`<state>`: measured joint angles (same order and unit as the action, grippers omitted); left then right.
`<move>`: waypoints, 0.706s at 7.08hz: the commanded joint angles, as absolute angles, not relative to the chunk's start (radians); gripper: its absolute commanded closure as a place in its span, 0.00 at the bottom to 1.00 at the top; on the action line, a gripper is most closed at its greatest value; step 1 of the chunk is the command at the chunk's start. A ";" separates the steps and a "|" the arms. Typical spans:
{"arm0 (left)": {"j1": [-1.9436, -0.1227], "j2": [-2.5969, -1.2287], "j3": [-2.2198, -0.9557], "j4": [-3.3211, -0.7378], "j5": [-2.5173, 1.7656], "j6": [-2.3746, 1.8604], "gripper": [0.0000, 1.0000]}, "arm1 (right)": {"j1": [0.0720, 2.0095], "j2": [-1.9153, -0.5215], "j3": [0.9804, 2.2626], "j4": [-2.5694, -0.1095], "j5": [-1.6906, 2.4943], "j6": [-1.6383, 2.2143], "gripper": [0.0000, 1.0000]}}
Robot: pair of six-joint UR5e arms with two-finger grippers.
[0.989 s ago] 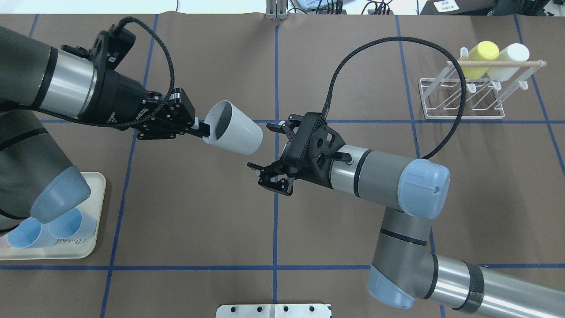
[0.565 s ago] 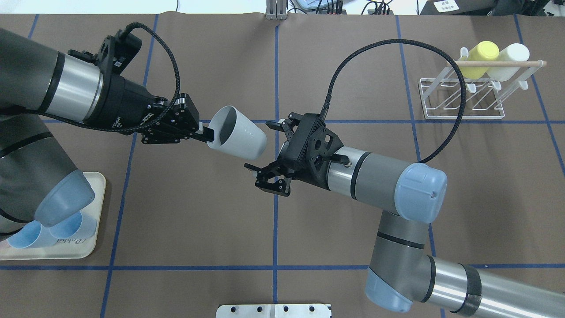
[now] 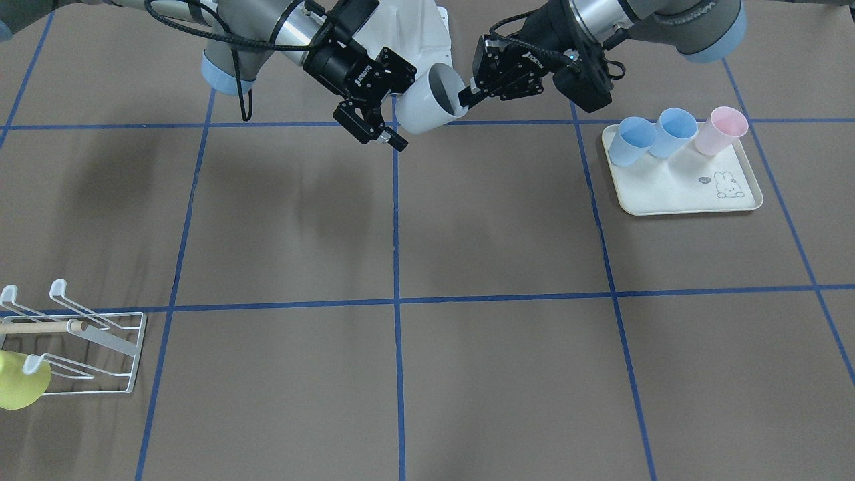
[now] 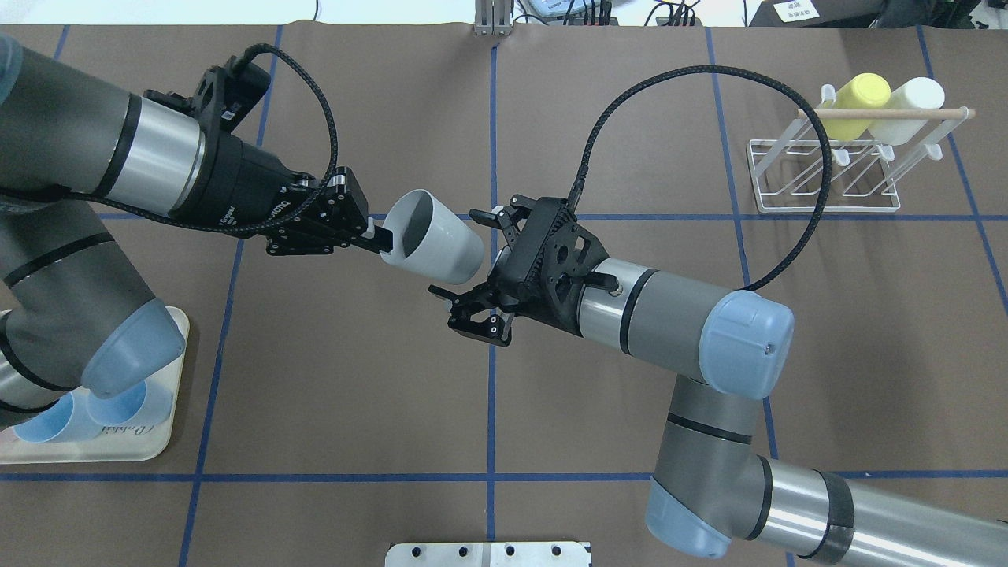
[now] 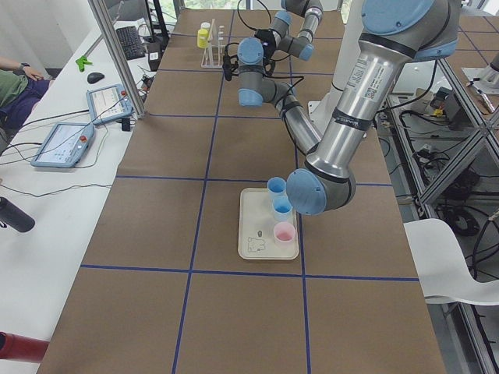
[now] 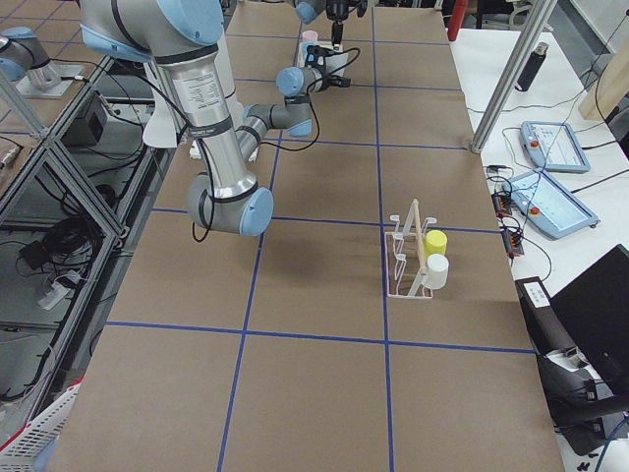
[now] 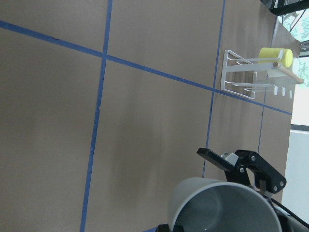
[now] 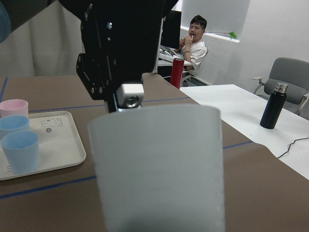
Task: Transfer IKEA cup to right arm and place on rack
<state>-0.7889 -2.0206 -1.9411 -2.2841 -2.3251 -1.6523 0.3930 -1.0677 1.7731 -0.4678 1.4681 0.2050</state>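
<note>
While I watch remotely, the left fingers [image 4: 376, 239] are clenched on the rim of the one IKEA cup [image 4: 437, 236], tipped sideways above the surface [image 4: 354, 394]. The right fingers [image 4: 449, 294] are spread wide either side of its closed end; contact I cannot tell. Far behind the right fingers, one rack [image 4: 823, 206] carries two cups, a yellow cup [image 4: 854, 102] and a white cup [image 4: 913, 101]. Behind the left fingers, one tray [image 3: 668, 190] holds two blue cups [image 3: 631, 141] and one pink cup [image 3: 720, 130].
</note>
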 commanded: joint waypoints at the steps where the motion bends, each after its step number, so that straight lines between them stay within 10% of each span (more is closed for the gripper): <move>1: -0.787 -2.025 -1.930 -2.284 -2.324 -1.651 1.00 | 0.393 -1.065 1.775 -0.468 1.438 0.181 0.02; 5: -0.787 -2.043 -1.919 -2.284 -2.326 -1.652 1.00 | 0.393 -1.062 1.779 -0.468 1.408 0.167 0.06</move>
